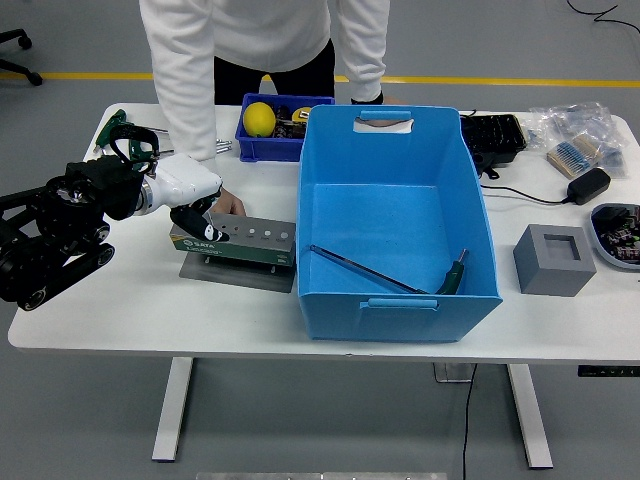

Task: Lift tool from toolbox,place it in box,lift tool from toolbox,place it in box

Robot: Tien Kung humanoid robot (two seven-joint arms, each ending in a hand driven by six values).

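The toolbox (pixel 240 240) is a low green and grey tool holder on a grey plate, left of the big blue box (pixel 330 240). My left hand (pixel 196 212), white with black tips, is down on the toolbox's left end. What it touches there is hidden. A long thin tool with a green handle (pixel 453 276) lies on the blue box's floor. A person in white stands at the far side, with one hand (pixel 231 204) resting just behind the toolbox next to my hand. The person's other hand is at the blue box's far rim (pixel 366 99).
A small blue bin (pixel 255 146) with a yellow ball stands behind the toolbox. A grey square block (pixel 553 260) sits right of the blue box. Further right and back lie a black case, a charger with its cable, bags of parts and a dark bowl.
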